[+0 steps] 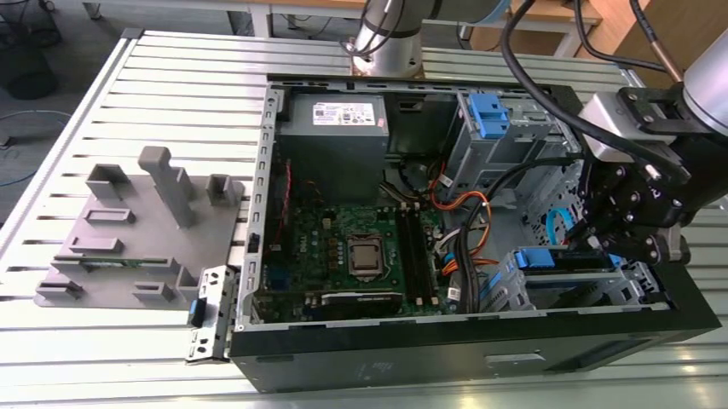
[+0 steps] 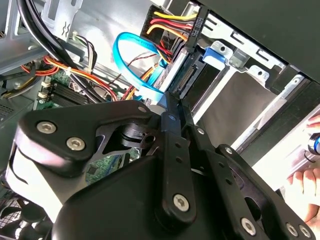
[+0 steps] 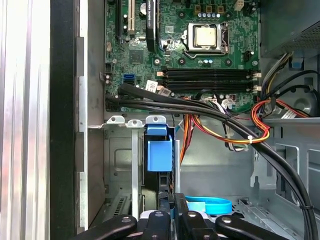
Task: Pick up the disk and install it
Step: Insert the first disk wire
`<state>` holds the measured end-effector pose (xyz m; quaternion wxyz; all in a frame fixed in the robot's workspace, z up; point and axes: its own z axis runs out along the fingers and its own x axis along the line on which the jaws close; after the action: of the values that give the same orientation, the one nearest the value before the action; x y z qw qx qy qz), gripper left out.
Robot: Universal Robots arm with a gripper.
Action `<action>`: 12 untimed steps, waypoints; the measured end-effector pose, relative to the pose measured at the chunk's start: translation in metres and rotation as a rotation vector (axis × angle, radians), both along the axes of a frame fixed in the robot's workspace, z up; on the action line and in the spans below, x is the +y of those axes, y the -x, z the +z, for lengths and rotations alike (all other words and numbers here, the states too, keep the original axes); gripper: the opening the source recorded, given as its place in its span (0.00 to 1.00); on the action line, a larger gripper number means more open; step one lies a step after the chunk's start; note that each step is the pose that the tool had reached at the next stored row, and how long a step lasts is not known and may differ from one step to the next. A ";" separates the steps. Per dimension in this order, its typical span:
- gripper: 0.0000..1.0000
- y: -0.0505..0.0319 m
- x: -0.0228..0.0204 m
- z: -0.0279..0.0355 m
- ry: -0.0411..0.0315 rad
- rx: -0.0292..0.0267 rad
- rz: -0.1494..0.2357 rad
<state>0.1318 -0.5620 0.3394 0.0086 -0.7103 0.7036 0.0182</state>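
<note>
The disk (image 1: 555, 260) stands on edge in the lower drive cage (image 1: 512, 294) of the open computer case, at the exterior view's right. Its blue bracket (image 3: 157, 150) points toward the motherboard, and its dark body (image 3: 164, 182) runs back to my fingers. In the second wrist view its connector end (image 2: 188, 76) and a blue tab (image 2: 215, 53) sit inside the metal cage. My gripper (image 1: 598, 243) hangs over that cage. Both wrist views show the gripper (image 2: 172, 102) (image 3: 169, 202) with its fingers drawn close on the disk's thin edge.
The case holds a motherboard (image 1: 341, 247), a grey power supply box (image 1: 332, 128), a second blue bracket (image 1: 489, 115) in the upper bay, and black cable bundles (image 3: 200, 107) beside the cage. A grey fixture plate (image 1: 125, 230) lies left of the case. A person's hand (image 2: 306, 186) is beyond the case wall.
</note>
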 end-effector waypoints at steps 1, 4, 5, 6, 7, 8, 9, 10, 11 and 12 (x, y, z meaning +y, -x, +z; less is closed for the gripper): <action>0.16 0.0000 -0.0004 -0.0001 -0.0001 0.0000 0.001; 0.16 0.0000 -0.0005 0.0000 0.0000 0.0000 0.001; 0.16 0.0000 -0.0005 0.0000 0.0001 0.0000 0.001; 0.16 0.0000 -0.0007 0.0000 0.0002 0.0000 0.002; 0.16 0.0000 -0.0009 -0.0002 0.0001 0.0000 0.002; 0.16 0.0000 -0.0010 -0.0003 0.0002 0.0000 0.002; 0.16 0.0000 -0.0011 -0.0005 0.0002 0.0000 0.002; 0.16 0.0000 -0.0011 -0.0008 0.0001 0.0000 0.002; 0.16 0.0000 -0.0012 -0.0009 0.0002 0.0000 0.002; 0.16 0.0000 -0.0015 -0.0010 0.0002 0.0000 0.002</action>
<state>0.1318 -0.5635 0.3385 0.0085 -0.7112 0.7027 0.0181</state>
